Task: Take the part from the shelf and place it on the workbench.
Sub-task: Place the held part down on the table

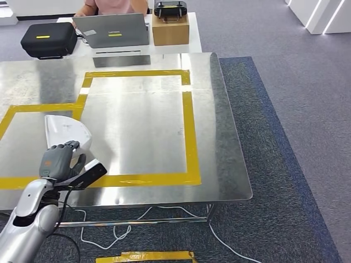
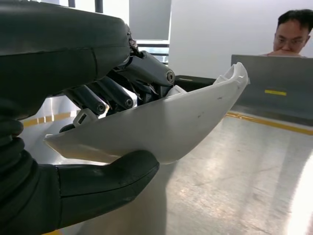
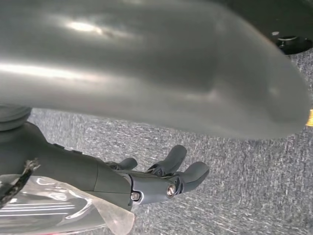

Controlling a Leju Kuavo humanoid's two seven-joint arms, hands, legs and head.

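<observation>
The left robot hand (image 1: 61,161) grips a white curved plastic shell part (image 1: 68,133), thumb beneath and dark fingers (image 2: 110,93) above, holding it over the near left corner of the shiny steel table (image 1: 145,126) marked with yellow tape squares (image 1: 188,118). The right robot hand (image 3: 162,178) hangs over grey carpet, fingers loosely apart and holding nothing. Fetching from the shelf looks finished; setting the part down and letting go remain. Whether the part already touches the table is hard to tell, and the left robot hand hides its near edge.
</observation>
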